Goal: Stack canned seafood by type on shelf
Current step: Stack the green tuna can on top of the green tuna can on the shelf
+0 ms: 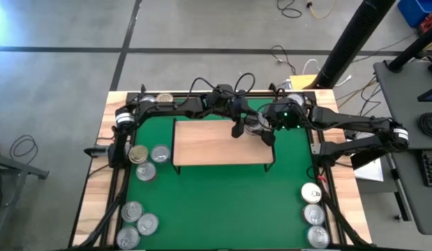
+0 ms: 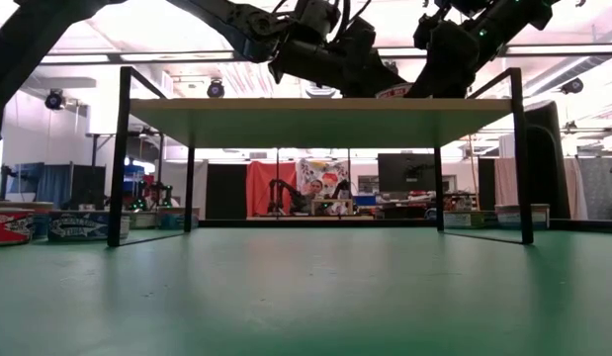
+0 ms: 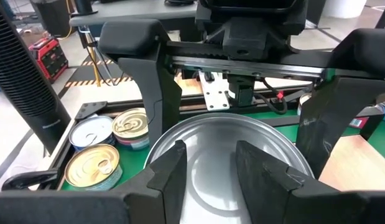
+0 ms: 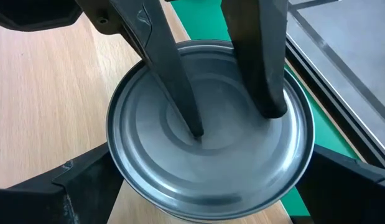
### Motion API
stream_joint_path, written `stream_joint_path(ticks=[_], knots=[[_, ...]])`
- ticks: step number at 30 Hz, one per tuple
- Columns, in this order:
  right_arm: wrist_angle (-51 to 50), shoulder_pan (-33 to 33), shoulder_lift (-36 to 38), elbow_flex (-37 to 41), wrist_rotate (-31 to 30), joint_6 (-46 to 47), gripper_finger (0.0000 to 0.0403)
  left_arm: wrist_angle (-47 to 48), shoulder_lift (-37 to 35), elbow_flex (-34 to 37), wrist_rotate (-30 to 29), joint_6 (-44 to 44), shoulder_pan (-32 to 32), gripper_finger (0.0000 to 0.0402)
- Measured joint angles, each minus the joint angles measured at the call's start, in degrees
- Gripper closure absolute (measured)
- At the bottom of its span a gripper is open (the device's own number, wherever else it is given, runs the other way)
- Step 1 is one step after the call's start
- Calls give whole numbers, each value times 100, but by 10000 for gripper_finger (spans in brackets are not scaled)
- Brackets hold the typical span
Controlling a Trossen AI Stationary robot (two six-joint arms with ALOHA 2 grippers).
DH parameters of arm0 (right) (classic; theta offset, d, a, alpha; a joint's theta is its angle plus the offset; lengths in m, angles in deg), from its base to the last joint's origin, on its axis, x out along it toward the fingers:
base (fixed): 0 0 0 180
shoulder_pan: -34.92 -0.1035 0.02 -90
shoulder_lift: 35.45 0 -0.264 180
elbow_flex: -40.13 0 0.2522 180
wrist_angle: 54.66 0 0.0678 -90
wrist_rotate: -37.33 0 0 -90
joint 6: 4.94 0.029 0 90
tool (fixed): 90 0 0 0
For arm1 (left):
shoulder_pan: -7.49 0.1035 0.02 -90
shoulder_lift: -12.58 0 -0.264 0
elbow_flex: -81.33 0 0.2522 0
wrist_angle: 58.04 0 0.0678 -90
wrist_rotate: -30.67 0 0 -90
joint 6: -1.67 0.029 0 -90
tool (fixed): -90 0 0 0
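Silver tin [image 4: 211,168] right under me, sitting on the far right part of the shelf [image 1: 216,146], close to the board's edge with green mat [image 1: 222,202] showing just past it. Both arms are crowded onto this one tin. My left fingers [image 3: 173,174] come down from above, only a narrow gap between them, tips resting on the ringed lid. They grip nothing; they look to be pinning the tin flat so it cannot skid on the smooth wood. My right fingers [image 3: 145,81] stand spread as wide as they go, one on each side of the rim, straddling the tin without clamping it. I cannot tell whether the pads brush the wall yet. I read that as one side steadying while the other lines up around the rim, because a low, slick tin so near an edge could tip off with one careless nudge. Nothing else is on the board, so the stacking has barely begun. More tins wait on the mat: a gold and silver cluster by the shelf's left end [image 1: 149,157], a group at the front left [image 1: 135,223], a row at the front right [image 1: 313,213], and a couple at the desk's [image 1: 93,181] far left corner [image 1: 156,100].
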Motion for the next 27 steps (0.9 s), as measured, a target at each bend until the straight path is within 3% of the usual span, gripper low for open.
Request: stream_joint_path(ticks=[17,27], knots=[[-299,-2,11,-13,60,301,3,190,0,17,-26,79,0,276],[-373,-4,7,-2,75,-18,3,232,-2,37,-27,79,0,276]])
